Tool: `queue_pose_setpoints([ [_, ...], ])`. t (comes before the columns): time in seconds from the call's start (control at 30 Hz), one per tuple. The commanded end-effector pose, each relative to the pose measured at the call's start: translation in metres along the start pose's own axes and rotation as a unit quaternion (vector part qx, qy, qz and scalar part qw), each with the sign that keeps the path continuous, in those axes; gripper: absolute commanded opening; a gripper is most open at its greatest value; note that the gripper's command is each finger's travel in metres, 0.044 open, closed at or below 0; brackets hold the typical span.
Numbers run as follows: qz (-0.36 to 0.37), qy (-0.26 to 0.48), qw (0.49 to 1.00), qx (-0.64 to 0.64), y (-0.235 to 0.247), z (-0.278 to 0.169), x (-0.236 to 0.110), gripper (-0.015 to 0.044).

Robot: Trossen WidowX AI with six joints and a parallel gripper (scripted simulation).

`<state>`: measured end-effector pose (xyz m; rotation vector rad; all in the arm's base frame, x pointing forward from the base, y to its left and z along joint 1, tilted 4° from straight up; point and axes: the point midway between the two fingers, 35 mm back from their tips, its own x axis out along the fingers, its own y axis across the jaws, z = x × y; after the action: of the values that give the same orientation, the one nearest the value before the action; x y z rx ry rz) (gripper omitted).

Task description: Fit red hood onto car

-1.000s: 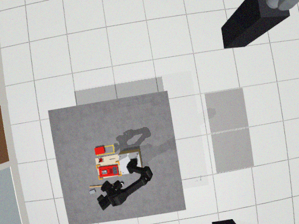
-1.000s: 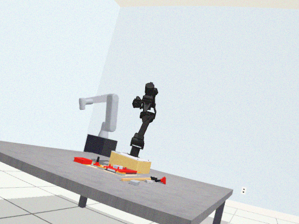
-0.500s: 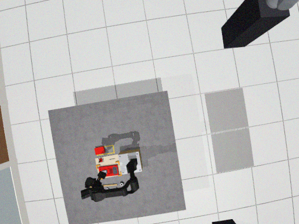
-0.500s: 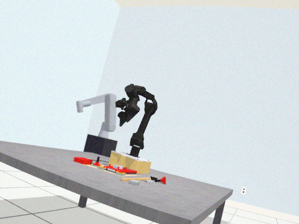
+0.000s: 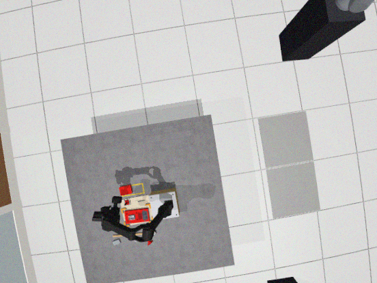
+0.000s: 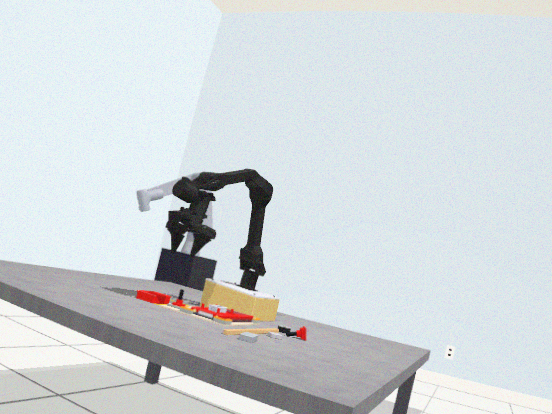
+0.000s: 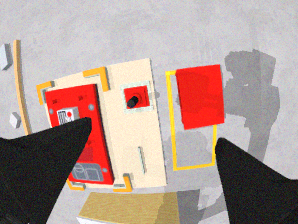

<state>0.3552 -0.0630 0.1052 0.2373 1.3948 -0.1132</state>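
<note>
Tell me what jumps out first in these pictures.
The black arm arches high over the grey table, its gripper open and empty above the parts. Below it, the red hood lies in a yellow-outlined bay, beside the cream jig that holds the red chassis.
</note>
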Motion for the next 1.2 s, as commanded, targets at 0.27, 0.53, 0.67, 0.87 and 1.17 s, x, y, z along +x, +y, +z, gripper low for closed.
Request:
queue_pose_setpoints([
  [0.27,-0.005,0.078,0.984,-0.163,-0.076,0.009,0.083,0.044],
  [0.53,-0.005,0.078,0.984,-0.162,-0.073,0.008,0.084,0.044],
  [0.67,-0.005,0.078,0.984,-0.162,-0.073,0.008,0.086,0.044],
  [0.87,-0.005,0.078,0.984,-0.162,-0.073,0.007,0.092,0.044],
  [1.17,-0.004,0.078,0.984,-0.162,-0.073,0.006,0.099,0.044],
])
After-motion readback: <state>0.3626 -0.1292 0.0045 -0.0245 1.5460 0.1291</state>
